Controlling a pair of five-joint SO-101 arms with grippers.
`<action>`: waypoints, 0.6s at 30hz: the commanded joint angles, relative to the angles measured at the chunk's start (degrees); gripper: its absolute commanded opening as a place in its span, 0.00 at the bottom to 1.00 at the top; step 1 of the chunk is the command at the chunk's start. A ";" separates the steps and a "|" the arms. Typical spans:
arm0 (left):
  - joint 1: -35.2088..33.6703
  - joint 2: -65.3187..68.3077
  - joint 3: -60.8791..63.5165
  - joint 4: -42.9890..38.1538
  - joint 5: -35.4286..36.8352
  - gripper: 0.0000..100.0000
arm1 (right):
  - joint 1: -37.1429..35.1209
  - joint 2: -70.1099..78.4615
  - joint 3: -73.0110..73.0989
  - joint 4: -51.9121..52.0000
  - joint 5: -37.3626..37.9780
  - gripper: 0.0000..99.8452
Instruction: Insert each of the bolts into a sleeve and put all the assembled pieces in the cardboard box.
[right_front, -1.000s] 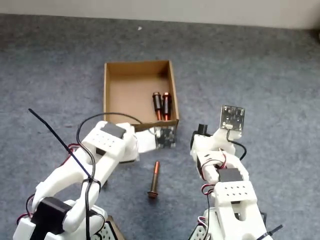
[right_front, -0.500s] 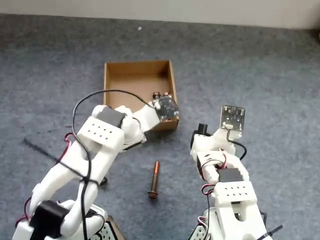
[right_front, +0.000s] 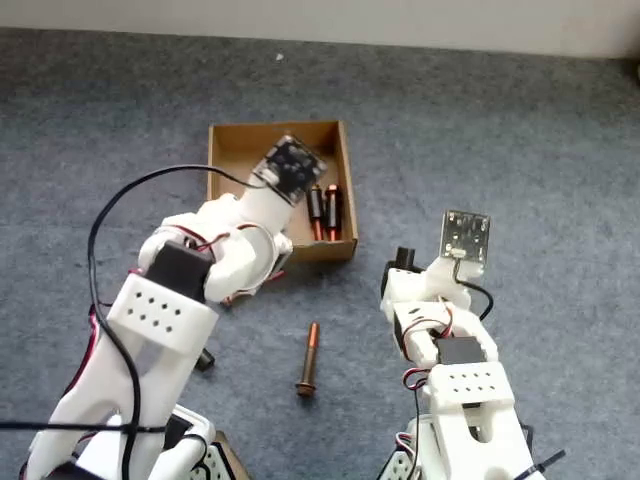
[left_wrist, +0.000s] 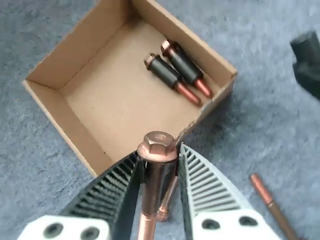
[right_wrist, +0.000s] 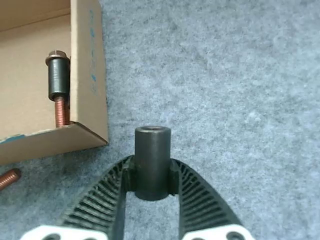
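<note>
Clamping a bolt (left_wrist: 151, 200) head-outward, the left gripper (left_wrist: 159, 155) hangs over the box (left_wrist: 70, 55); the right gripper (right_wrist: 151, 166) grips a sleeve (right_wrist: 152, 145) above carpet (right_wrist: 225, 75), beside the box.

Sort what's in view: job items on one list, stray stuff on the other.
Job: cardboard box; two assembled pieces inside it; bolt held by left gripper; sleeve held by right gripper; loose bolt lying outside the box.
Lying about: grey carpet; white speck beyond the box; small dark item near the loose bolt, mostly hidden.
</note>
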 joint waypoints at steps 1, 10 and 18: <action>0.31 -5.14 -2.86 -3.60 8.97 0.07 | 0.75 -3.03 -0.31 -1.19 -0.26 0.01; 0.48 -13.85 -0.40 -10.81 22.24 0.07 | 0.48 -26.51 8.57 0.92 -0.26 0.01; 5.67 -20.09 7.96 -22.51 22.68 0.07 | -2.33 -39.52 14.29 1.01 1.58 0.01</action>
